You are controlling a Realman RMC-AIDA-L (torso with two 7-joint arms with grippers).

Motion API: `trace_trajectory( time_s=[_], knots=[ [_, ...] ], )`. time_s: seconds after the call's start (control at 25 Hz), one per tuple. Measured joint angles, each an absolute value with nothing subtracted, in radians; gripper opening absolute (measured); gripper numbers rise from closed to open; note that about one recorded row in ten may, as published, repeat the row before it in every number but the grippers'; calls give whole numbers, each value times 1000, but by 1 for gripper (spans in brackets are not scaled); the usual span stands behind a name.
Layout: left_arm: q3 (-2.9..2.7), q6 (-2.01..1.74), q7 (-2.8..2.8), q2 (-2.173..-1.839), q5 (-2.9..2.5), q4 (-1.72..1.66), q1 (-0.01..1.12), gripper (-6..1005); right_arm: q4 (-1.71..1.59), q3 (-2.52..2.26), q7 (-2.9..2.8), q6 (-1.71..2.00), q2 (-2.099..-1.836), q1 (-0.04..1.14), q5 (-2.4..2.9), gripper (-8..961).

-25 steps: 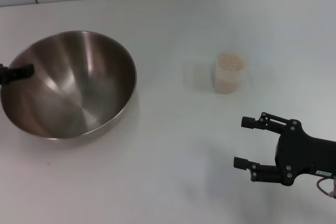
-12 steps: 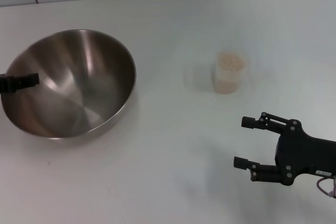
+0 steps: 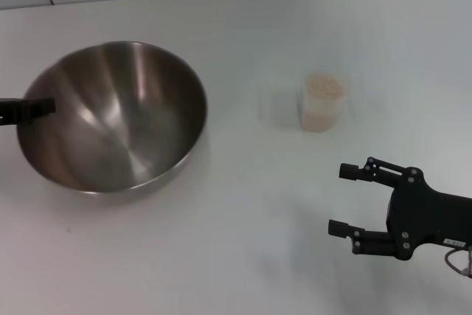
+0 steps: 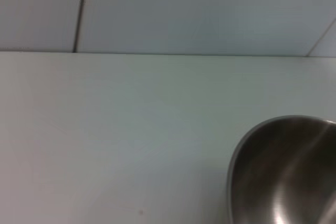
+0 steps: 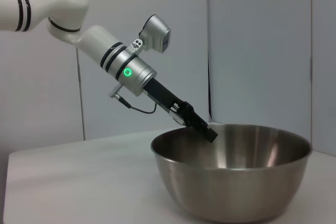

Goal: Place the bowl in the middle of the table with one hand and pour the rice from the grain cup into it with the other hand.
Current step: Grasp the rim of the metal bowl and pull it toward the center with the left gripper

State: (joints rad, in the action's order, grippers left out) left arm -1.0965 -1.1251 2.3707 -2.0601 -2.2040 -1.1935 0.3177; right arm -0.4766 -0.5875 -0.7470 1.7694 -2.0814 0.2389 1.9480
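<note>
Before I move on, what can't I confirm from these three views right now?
- Left gripper fingers on the bowl: head view cuts them at the frame edge; in the right wrist view only one fingertip shows inside the bowl.
- Rice level in the grain cup: head view only, too small.
- Right gripper: absent from its own wrist view.

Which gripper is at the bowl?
The left gripper: it is closing on the bowl at its rim. The right gripper hovers open over bare table, nearer the rice cup.

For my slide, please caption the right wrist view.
Left pincer closes on steel bowl rim on white table.
</note>
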Motion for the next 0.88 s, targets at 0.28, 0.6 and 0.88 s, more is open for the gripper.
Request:
trace_trajectory(
  time_s=[0.28, 0.6, 0.88],
  knots=[
    [-1093, -1162, 2371, -2057, -2209, -1162, 363, 256, -477, -588, -747, 1768, -2081, 239, 1948, 818],
    [-1093, -1184, 2367, -2056, -2210, -1162, 377, 62, -477, -588, -747, 1768, -2081, 235, 1948, 818],
    [-1039, -1235, 2364, -2052, -2205, -1142, 432, 38, -477, -587, -747, 1769, -2081, 238, 1948, 817]
  ],
)
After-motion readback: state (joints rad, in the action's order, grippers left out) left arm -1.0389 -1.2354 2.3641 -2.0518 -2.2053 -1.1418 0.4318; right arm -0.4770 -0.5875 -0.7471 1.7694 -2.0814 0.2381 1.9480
